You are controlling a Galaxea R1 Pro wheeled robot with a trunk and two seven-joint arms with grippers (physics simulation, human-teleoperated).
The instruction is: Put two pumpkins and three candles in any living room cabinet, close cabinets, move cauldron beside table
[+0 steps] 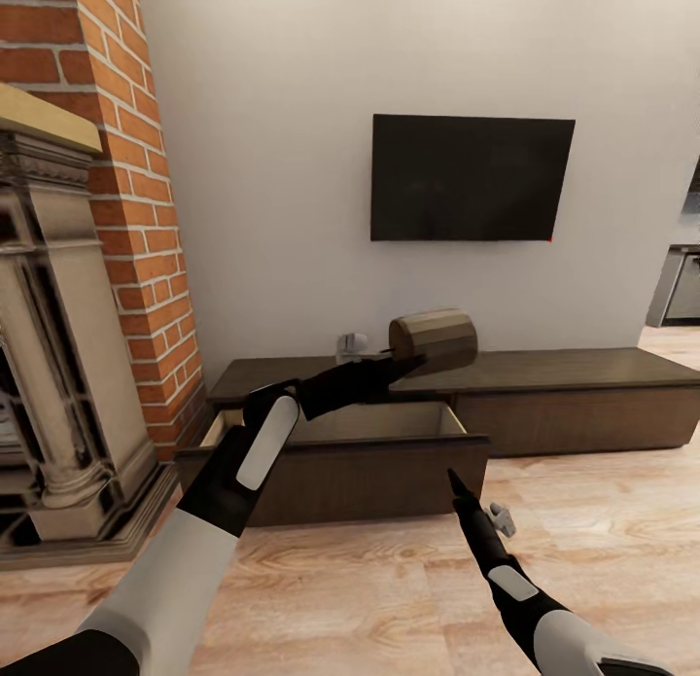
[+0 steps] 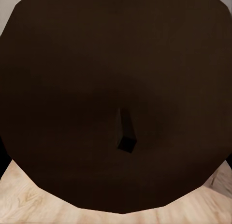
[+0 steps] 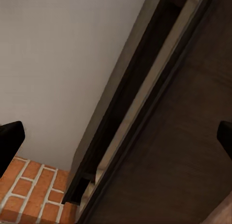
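One candle [image 1: 435, 339], a stubby faceted tan-brown cylinder lying on its side, is pinched in the left gripper [image 1: 401, 357] jaws above the one open drawer [image 1: 345, 459] of the long dark wooden cabinet [image 1: 574, 389]. Its dark round end with a small wick [image 2: 126, 134] faces the left wrist camera. The right gripper [image 1: 455, 479] hovers over the plank floor [image 1: 622, 540] before the drawer front, jaws spread.

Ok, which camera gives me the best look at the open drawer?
The head view: the drawer shows whole, pulled out of the cabinet, with its pale inside visible and the left gripper holding a candle above it. The right wrist view catches just its dark front and rim edge-on, close up.
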